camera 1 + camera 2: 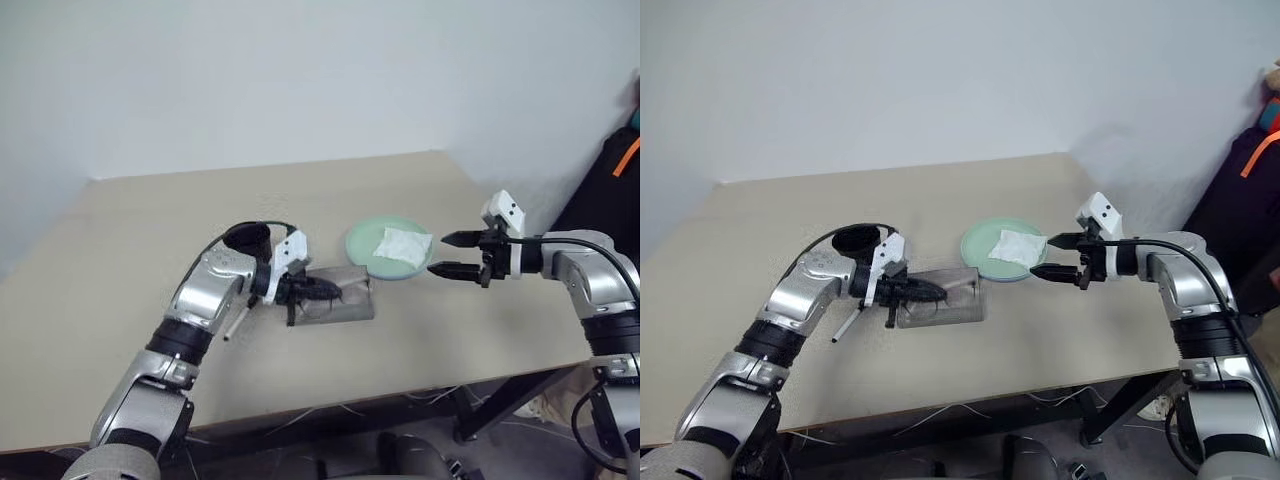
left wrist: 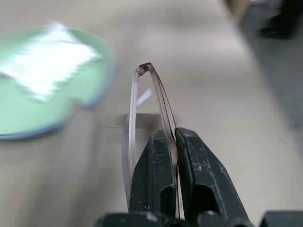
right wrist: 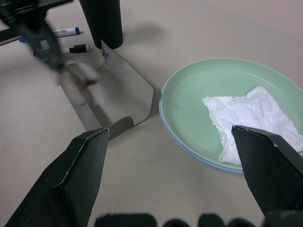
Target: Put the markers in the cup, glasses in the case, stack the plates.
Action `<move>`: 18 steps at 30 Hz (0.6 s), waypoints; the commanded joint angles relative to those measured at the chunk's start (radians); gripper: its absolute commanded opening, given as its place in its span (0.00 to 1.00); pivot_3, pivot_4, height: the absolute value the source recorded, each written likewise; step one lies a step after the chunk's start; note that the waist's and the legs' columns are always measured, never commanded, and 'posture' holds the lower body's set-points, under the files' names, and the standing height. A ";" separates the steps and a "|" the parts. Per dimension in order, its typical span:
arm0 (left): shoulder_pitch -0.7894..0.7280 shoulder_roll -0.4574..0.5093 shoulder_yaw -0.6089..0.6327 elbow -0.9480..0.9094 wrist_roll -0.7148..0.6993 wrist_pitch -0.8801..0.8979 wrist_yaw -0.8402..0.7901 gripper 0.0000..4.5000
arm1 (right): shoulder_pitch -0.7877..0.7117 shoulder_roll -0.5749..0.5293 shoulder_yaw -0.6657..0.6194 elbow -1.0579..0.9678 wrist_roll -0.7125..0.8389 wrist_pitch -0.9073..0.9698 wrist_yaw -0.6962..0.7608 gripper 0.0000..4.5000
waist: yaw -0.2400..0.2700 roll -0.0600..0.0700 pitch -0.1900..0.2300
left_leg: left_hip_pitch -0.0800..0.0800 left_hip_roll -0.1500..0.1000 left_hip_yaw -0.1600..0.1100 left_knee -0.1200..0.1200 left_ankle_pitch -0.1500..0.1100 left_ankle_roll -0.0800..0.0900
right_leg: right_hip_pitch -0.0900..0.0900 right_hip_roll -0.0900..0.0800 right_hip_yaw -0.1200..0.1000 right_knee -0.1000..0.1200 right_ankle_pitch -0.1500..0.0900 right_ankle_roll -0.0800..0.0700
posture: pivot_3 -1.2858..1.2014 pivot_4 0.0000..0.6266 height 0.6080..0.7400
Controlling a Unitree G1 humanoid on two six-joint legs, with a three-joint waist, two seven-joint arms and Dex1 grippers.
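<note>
Between left claw [image 2: 176,156] fingers, glasses [image 2: 150,101] pinched.

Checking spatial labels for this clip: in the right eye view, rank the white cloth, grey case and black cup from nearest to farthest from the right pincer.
1. White cloth, on the green plate just off the right pincer.
2. Grey case, open, further toward the left arm.
3. Black cup, farthest, behind the left arm.

1. The flat grey rectangular felt case [image 1: 940,297] lies open mid-table, under my left gripper [image 1: 937,292].
2. Right of it sit the stacked round plates [image 1: 980,245], a crumpled white cloth [image 1: 1017,246] on top.
3. The tall black plastic cup [image 3: 102,21] stands left of the case; two thin white markers [image 3: 71,40] lie beside the cup.
</note>
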 commanded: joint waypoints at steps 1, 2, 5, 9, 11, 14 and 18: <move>-0.045 -0.022 0.018 0.101 0.055 -0.126 0.040 0.01 | -0.034 0.001 -0.014 -0.017 0.013 -0.014 -0.008 1.00 | 0.000 0.000 0.000 | 0.000 0.000 0.000 0.000 0.000 0.000 | 0.000 0.000 0.000 0.000 0.001 0.001 | 0.52 0.00 0.90; -0.051 -0.030 0.021 0.127 0.062 -0.149 0.048 0.01 | -0.032 0.000 -0.016 -0.019 0.014 -0.013 -0.008 1.00 | 0.000 0.000 0.000 | 0.000 0.000 0.000 0.000 0.000 0.000 | 0.000 0.000 0.001 0.001 0.001 0.002 | 0.52 0.00 0.90; -0.060 -0.043 0.025 0.173 0.077 -0.195 0.046 0.01 | -0.027 -0.001 -0.018 -0.025 0.016 -0.010 -0.010 1.00 | 0.000 0.000 0.000 | 0.000 0.000 0.000 0.000 0.000 0.001 | 0.000 0.000 0.001 0.002 0.002 0.001 | 0.52 0.00 0.90; -0.032 -0.040 0.012 0.156 0.074 -0.190 -0.010 0.01 | -0.027 -0.002 -0.020 -0.026 0.018 -0.008 -0.013 1.00 | 0.000 -0.001 0.000 | 0.001 -0.003 -0.001 0.000 -0.003 0.003 | -0.001 0.000 0.005 0.012 0.002 0.001 | 0.52 0.00 0.90; -0.019 -0.037 0.009 0.138 0.071 -0.173 -0.033 0.01 | -0.027 -0.002 -0.020 -0.026 0.018 -0.008 -0.014 1.00 | 0.001 -0.001 0.000 | 0.002 -0.005 -0.002 0.000 -0.004 0.003 | -0.001 0.000 0.009 0.013 0.002 0.001 | 0.52 0.00 0.90; 0.008 -0.024 -0.002 0.100 0.073 -0.146 -0.073 0.01 | -0.028 -0.002 -0.019 -0.027 0.018 -0.008 -0.015 1.00 | 0.000 -0.001 0.000 | 0.003 -0.006 -0.003 0.000 -0.005 0.002 | -0.001 0.000 0.011 0.013 0.002 0.001 | 0.52 0.00 0.90; 0.048 0.008 -0.024 0.033 0.072 -0.080 -0.138 0.01 | -0.030 -0.001 -0.017 -0.027 0.018 -0.008 -0.016 1.00 | -0.001 -0.001 0.000 | 0.003 -0.007 -0.003 0.000 -0.005 0.002 | -0.001 0.000 0.012 0.013 0.002 0.001 | 0.52 0.00 0.90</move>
